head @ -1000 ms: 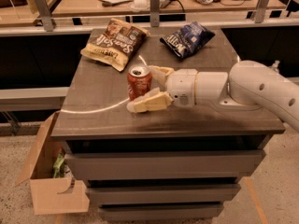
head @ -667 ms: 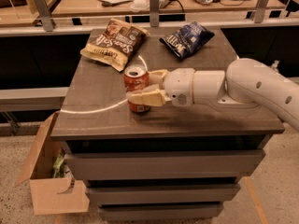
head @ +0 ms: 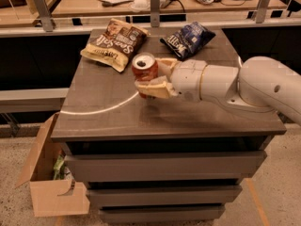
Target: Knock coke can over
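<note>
The red coke can (head: pixel 144 68) with a silver top sits between the two cream fingers of my gripper (head: pixel 149 77) near the middle of the dark cabinet top (head: pixel 108 121). One finger (head: pixel 151 88) crosses the can's front and the other (head: pixel 164 64) lies behind it. The gripper is shut on the can. The can leans with its top turned toward the camera, and its lower half is hidden by the front finger. My white arm (head: pixel 244 86) reaches in from the right.
A brown chip bag (head: pixel 114 44) lies at the back left of the top and a blue chip bag (head: pixel 187 39) at the back right. An open cardboard box (head: pixel 49 182) stands on the floor at the left. A railing and desks lie behind.
My gripper has closed in on the can and moved slightly right and up. The can now leans with its top facing the camera more than before.
</note>
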